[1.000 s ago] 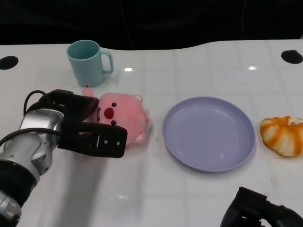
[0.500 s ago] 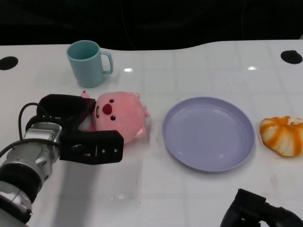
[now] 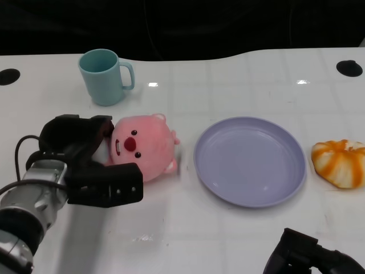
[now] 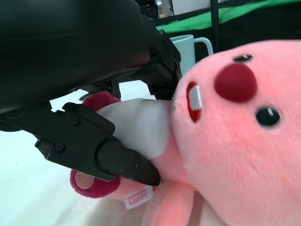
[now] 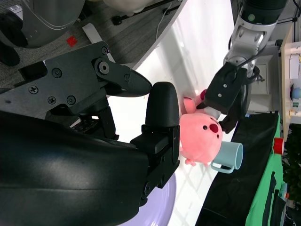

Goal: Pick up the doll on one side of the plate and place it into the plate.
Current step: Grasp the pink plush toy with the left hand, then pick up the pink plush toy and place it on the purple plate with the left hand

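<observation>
the pink doll (image 3: 144,145) lay beside the purple plate (image 3: 251,161), head toward the plate, body running back into the left hand (image 3: 85,162), which clasped it. bare table separated them. the right hand (image 3: 308,260) hovered, curled on nothing.

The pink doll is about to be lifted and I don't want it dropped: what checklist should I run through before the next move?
1. Left hand at the pink doll: ok, fingers wrap its white belly.
2. Grip firm enough to lift: cannot tell.
3. Doll off the table: cannot tell.
4. Purple plate free: ok, nothing in it.
5. Blue mug out of the path: ok, behind the doll.
6. Right hand clear of plate: ok.
</observation>
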Tool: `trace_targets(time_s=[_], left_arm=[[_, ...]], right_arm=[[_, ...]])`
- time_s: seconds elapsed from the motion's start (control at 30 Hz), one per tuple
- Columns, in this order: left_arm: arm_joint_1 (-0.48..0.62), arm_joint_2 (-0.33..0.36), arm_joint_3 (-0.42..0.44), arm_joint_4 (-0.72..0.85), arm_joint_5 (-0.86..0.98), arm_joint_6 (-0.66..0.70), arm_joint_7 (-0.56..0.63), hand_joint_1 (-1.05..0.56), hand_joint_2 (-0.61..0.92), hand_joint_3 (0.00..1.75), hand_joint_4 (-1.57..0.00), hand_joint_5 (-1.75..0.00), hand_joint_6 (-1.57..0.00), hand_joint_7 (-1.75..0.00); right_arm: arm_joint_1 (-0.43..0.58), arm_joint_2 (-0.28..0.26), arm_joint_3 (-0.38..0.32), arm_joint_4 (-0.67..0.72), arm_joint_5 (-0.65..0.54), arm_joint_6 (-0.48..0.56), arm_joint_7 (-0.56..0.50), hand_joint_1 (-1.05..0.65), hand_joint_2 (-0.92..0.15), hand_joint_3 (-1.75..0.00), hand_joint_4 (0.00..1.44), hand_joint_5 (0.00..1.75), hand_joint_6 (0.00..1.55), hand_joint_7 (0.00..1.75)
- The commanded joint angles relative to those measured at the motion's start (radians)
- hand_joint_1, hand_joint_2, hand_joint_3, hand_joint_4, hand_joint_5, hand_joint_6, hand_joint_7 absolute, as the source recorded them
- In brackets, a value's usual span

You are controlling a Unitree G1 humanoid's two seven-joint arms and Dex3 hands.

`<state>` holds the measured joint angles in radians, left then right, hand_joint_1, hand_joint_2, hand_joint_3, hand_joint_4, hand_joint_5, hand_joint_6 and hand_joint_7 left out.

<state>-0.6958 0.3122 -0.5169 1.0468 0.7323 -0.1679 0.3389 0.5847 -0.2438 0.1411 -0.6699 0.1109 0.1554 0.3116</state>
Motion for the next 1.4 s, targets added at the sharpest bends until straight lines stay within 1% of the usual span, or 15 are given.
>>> trace_targets(time_s=[0.03, 0.1, 0.13, 0.17, 0.2, 0.27, 0.47, 0.67, 0.83, 0.9, 1.07, 1.2, 1.23, 1.37, 1.4], left_arm=[[0.062, 0.021, 0.035, -0.037, -0.046, -0.022, -0.016, -0.21, 0.92, 0.3, -0.84, -1.75, -0.62, -1.74], [0.077, 0.03, 0.061, -0.08, -0.074, -0.026, -0.033, -0.19, 0.89, 0.34, -0.84, -1.75, -0.63, -1.75], [0.085, 0.033, 0.073, -0.104, -0.088, -0.026, -0.044, -0.18, 0.83, 0.46, -0.84, -1.75, -0.63, -1.75], [0.093, 0.039, 0.085, -0.13, -0.102, -0.027, -0.058, -0.18, 0.74, 0.66, -0.85, -1.75, -0.65, -1.75], [0.102, 0.045, 0.097, -0.155, -0.114, -0.032, -0.067, -0.18, 0.7, 0.74, -0.86, -1.75, -0.65, -1.75], [0.121, 0.058, 0.118, -0.215, -0.131, -0.028, -0.09, -0.18, 0.66, 0.83, -0.87, -1.75, -0.67, -1.75], [0.148, 0.082, 0.158, -0.365, -0.134, 0.033, -0.165, -0.16, 0.59, 0.92, -0.88, -1.75, -0.68, -1.75], [0.172, 0.083, 0.195, -0.463, -0.156, 0.059, -0.211, -0.15, 0.56, 0.94, -0.89, -1.75, -0.7, -1.75], [0.201, 0.078, 0.214, -0.549, -0.167, 0.063, -0.231, -0.16, 0.5, 1.08, -0.92, -1.75, -0.75, -1.75], [0.207, 0.066, 0.222, -0.595, -0.172, 0.084, -0.248, -0.15, 0.49, 1.14, -0.91, -1.75, -0.75, -1.75], [0.2, 0.024, 0.229, -0.698, -0.184, 0.143, -0.302, -0.17, 0.48, 1.18, -0.92, -1.75, -0.75, -1.75], [0.156, -0.036, 0.205, -0.681, -0.169, 0.139, -0.295, -0.17, 0.4, 1.33, -0.95, -1.75, -0.78, -1.75], [0.144, -0.05, 0.197, -0.674, -0.162, 0.141, -0.294, -0.17, 0.4, 1.34, -0.95, -1.75, -0.78, -1.75], [0.116, -0.086, 0.182, -0.645, -0.143, 0.136, -0.282, -0.18, 0.37, 1.31, -0.95, -1.75, -0.76, -1.75], [0.099, -0.105, 0.172, -0.629, -0.139, 0.146, -0.284, -0.18, 0.37, 1.3, -0.95, -1.75, -0.76, -1.75]], right_arm=[[-0.004, -0.003, 0.003, -0.001, -0.01, -0.011, -0.009, -0.18, -0.74, -0.82, 0.64, 1.75, 0.44, 1.69], [-0.011, -0.002, 0.005, -0.002, -0.01, -0.005, -0.013, -0.18, -0.74, -0.82, 0.65, 1.75, 0.44, 1.69], [-0.013, -0.001, 0.005, -0.001, -0.007, -0.003, -0.014, -0.18, -0.74, -0.82, 0.65, 1.75, 0.44, 1.69], [-0.016, 0.001, 0.007, 0.002, -0.007, -0.003, -0.016, -0.18, -0.74, -0.82, 0.65, 1.75, 0.44, 1.69], [-0.02, 0.003, 0.009, 0.004, -0.007, 0.001, -0.017, -0.18, -0.74, -0.82, 0.65, 1.75, 0.44, 1.69], [-0.03, 0.007, 0.014, 0.009, -0.007, 0.006, -0.021, -0.19, -0.74, -0.82, 0.65, 1.75, 0.45, 1.69], [-0.052, 0.012, 0.024, 0.01, -0.009, 0.021, -0.031, -0.19, -0.73, -0.84, 0.68, 1.75, 0.46, 1.7], [-0.059, 0.016, 0.035, 0.011, -0.01, 0.024, -0.041, -0.17, -0.72, -0.86, 0.68, 1.75, 0.45, 1.71], [-0.063, 0.015, 0.034, 0.006, -0.005, 0.041, -0.048, -0.17, -0.72, -0.87, 0.68, 1.75, 0.45, 1.71], [-0.067, 0.012, 0.032, 0.009, -0.007, 0.043, -0.049, -0.17, -0.72, -0.87, 0.67, 1.75, 0.45, 1.7], [-0.078, 0.006, 0.028, 0.014, -0.011, 0.044, -0.047, -0.18, -0.72, -0.87, 0.68, 1.75, 0.45, 1.7], [-0.075, 0.002, 0.026, 0.012, -0.005, 0.05, -0.043, -0.17, -0.73, -0.85, 0.67, 1.75, 0.45, 1.68], [-0.074, 0.001, 0.026, 0.009, -0.003, 0.054, -0.042, -0.17, -0.73, -0.85, 0.67, 1.75, 0.45, 1.68], [-0.067, -0.001, 0.028, 0.007, -0.006, 0.045, -0.041, -0.16, -0.74, -0.84, 0.66, 1.75, 0.45, 1.67], [-0.063, 0.001, 0.029, 0.007, -0.004, 0.04, -0.04, -0.16, -0.75, -0.84, 0.66, 1.75, 0.45, 1.67]])
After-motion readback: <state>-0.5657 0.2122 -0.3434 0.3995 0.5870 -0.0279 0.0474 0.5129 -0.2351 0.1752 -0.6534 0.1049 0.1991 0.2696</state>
